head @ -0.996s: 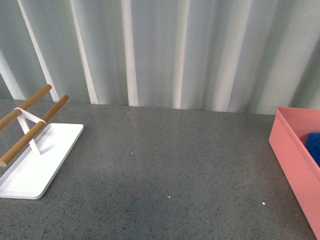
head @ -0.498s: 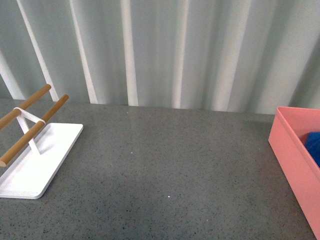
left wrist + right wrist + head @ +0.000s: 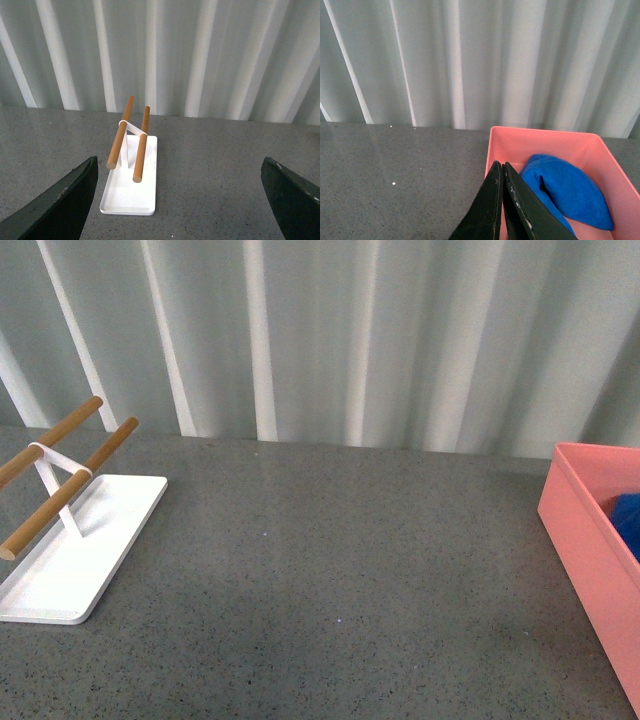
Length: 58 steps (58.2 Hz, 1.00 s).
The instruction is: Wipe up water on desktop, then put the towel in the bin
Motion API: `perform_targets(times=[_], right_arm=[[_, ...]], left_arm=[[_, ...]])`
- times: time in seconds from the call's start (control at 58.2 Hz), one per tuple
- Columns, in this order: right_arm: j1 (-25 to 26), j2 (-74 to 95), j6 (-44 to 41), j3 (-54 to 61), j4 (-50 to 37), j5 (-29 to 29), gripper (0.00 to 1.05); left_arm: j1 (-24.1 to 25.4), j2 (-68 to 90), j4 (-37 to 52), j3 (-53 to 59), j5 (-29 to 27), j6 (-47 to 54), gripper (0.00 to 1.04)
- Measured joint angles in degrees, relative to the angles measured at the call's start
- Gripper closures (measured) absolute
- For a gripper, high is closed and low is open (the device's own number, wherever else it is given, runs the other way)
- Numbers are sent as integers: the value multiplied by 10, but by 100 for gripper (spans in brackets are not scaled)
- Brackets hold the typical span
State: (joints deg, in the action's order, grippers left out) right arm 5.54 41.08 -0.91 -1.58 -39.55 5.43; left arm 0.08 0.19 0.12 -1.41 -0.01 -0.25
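the broad, dark grey, pale-speckled stone-like counter stretches out in front of a wall of pale vertical corrugated panels. no arm shows in the front view.

on the far right stands the salmon-pink rectangular plastic bin, cut off by the picture's edge. the bright royal-blue terry towel lies bunched inside it, resting on the bin's floor and leaning toward the right-hand wall; in the front view only a small blue patch shows over the rim.

on the far left sits a flat white tray-shaped rack base carrying two light brown wooden rods side by side on a thin white upright, well apart from the bin.

the right end effector has its two dark fingers pressed together with nothing between them; in its wrist view it appears against the bin's near-left wall, and whether it touches the rim cannot be told.

the left end effector stands wide apart, holding nothing, its dark fingers at the two sides of its wrist view, with the white rack between them in the picture.
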Motion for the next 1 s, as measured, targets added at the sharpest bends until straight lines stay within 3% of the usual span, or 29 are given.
perform_targets(times=[0.052,0.172,0.549,0.996], right_arm=[[-30,-28,0,1,24,-43,101],[-53,-78,0,2,69,-49,101],[-53,-207,2,3,191,-52,101],[-53,-294,3,3,277,-52,101]], left_arm=[[0,0,0,0,0,0,7],[0,0,0,0,0,0,7],[0,0,0,0,0,0,7],[0,0,0,0,0,0,7]])
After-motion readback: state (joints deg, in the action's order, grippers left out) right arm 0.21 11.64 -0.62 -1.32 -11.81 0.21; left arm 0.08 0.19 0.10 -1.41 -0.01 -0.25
